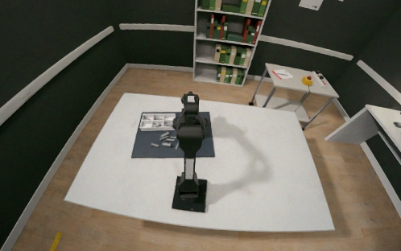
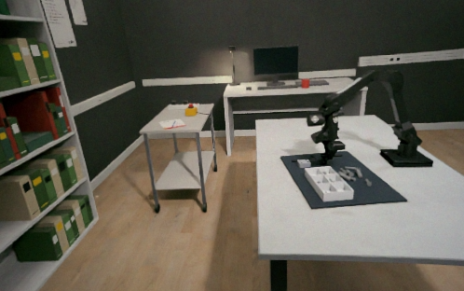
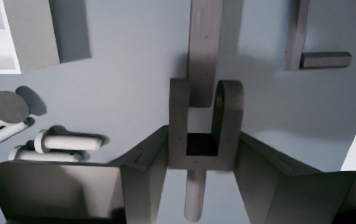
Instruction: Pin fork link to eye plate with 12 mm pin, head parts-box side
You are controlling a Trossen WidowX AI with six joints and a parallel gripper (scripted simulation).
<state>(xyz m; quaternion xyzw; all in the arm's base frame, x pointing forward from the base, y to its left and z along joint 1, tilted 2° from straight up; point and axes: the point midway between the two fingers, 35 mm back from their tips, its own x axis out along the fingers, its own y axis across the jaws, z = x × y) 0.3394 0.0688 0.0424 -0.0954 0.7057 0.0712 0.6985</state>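
In the wrist view my gripper [image 3: 198, 133] is shut on the grey fork link [image 3: 204, 125], gripping its base. The link's two cheeks point away from me and straddle the end of the long grey eye plate [image 3: 204, 47], which lies on the dark mat. The fork's stem [image 3: 195, 195] hangs toward the camera. Several grey pins [image 3: 62, 142] lie loose at the left. In the top and exterior views the gripper [image 2: 332, 148] is low over the mat's far end, beyond the white parts box [image 2: 328, 183]. The arm hides the fork in the top view.
The parts box [image 1: 157, 121] sits at the mat's [image 1: 173, 134] back left corner, with loose pins [image 1: 165, 141] in front of it. A small grey block [image 2: 304, 162] lies on the mat's far edge. Another bar and short piece [image 3: 325, 60] lie at the upper right of the wrist view.
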